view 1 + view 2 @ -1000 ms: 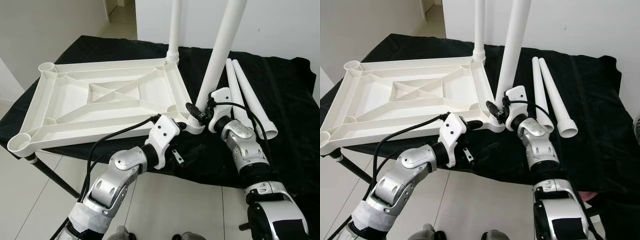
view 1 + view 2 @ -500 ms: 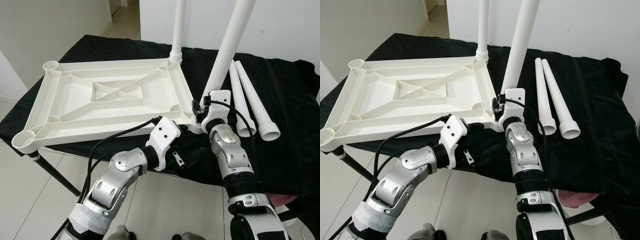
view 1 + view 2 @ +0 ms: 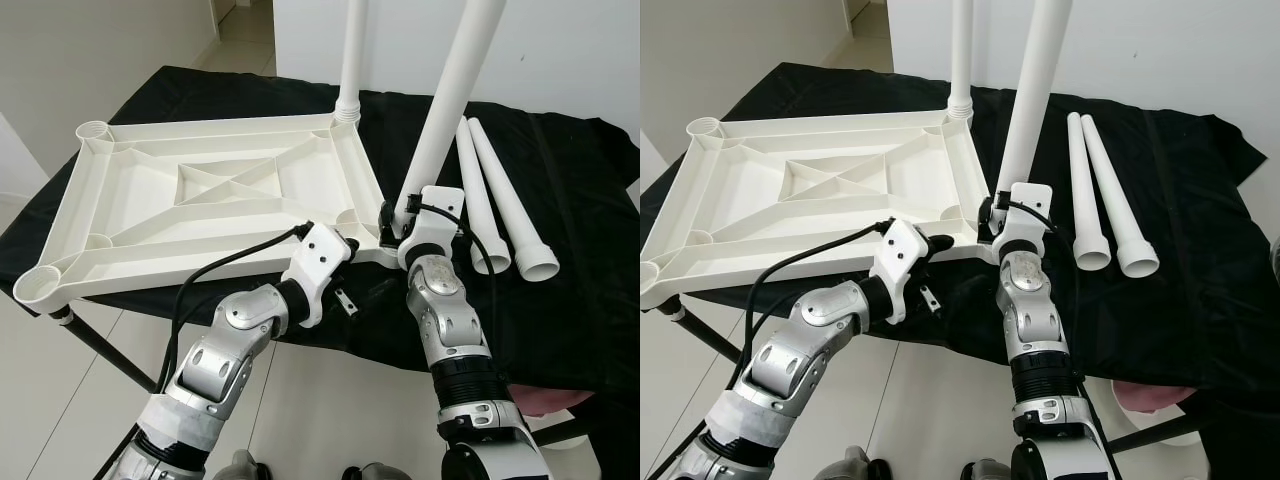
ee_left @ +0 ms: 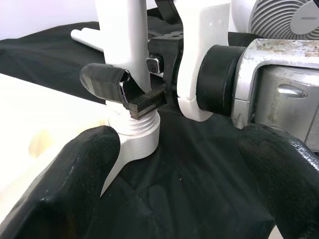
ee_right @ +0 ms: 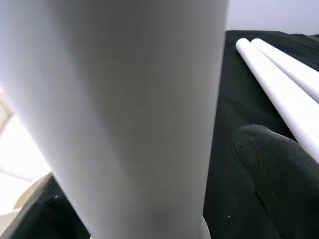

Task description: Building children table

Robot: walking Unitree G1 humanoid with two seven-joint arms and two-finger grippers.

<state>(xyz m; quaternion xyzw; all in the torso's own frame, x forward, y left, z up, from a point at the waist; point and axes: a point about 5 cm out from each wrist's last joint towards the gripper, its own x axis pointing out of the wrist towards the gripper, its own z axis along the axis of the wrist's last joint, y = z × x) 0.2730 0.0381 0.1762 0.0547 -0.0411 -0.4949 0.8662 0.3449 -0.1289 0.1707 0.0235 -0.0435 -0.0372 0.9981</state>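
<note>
The white tabletop (image 3: 150,270) lies upside down on a black-draped table. One white leg (image 3: 352,50) stands in its far right corner. A second leg (image 3: 445,120) leans in the near right corner socket (image 4: 137,134). My right gripper (image 3: 392,222) is open around this leg just above the socket; its fingers do not grip the tube. The left gripper (image 3: 352,258) hovers open at the same corner, its fingers (image 4: 65,184) spread wide, one beside the socket. In the right wrist view the leg (image 5: 124,99) passes between the fingers.
Two loose white legs (image 3: 476,190) (image 3: 508,200) lie side by side on the black cloth (image 3: 580,300) to the right. The table's front edge runs just under my forearms, with tiled floor (image 3: 60,400) below. A black table strut (image 3: 100,350) slants under the left end.
My right forearm has swung in to the left and now stands almost straight below the leaning leg. The left gripper has drawn slightly away from the corner socket. The head camera has shifted slightly.
</note>
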